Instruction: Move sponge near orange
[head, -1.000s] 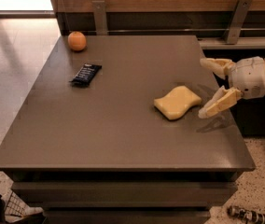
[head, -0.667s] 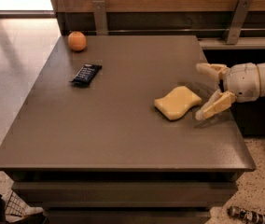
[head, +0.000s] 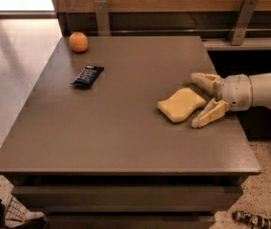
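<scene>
The pale yellow sponge [head: 181, 104] lies flat on the brown table [head: 126, 128], right of the middle. My gripper [head: 196, 100] reaches in from the right at table height. It is open, with one cream fingertip [head: 198, 78] behind the sponge's right end and the other [head: 200, 121] in front of it; the jaws straddle that end without closing on it. The orange [head: 78, 42] sits at the table's far left corner, far from the sponge.
A dark blue-black wrapped snack bar [head: 88, 75] lies on the table between the orange and the sponge. A wooden wall with metal brackets [head: 102, 17] runs behind the table. The table's right edge is under my arm [head: 264, 90].
My gripper has moved left towards the sponge, so its open fingers now bracket the sponge's right end. The sponge, orange and snack bar have not moved.
</scene>
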{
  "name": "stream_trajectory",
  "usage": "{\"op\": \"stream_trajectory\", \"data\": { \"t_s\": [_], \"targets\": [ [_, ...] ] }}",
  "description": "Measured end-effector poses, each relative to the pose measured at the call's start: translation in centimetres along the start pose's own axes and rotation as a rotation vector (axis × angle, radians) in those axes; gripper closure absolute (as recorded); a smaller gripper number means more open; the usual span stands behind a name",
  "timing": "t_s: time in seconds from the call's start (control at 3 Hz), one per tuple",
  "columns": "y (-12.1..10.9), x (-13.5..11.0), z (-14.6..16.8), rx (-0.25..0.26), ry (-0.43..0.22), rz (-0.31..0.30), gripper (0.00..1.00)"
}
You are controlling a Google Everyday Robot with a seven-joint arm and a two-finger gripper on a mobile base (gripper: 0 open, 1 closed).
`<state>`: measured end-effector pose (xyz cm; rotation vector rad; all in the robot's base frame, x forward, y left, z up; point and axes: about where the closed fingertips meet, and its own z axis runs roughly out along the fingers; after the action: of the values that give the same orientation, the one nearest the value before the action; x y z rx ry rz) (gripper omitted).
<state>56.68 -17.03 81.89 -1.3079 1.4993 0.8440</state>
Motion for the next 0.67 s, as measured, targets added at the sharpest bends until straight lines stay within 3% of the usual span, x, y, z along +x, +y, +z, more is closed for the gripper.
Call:
{"op": "stream_trajectory", "data": {
  "t_s": [0.33, 0.67],
  "targets": [
    [1.17, 0.66, 1.78, -0.025, -0.036, 0.001, 0.21],
    [1.12, 0.39, 1.56, -0.025, -0.036, 0.001, 0.44]
  ]
}}
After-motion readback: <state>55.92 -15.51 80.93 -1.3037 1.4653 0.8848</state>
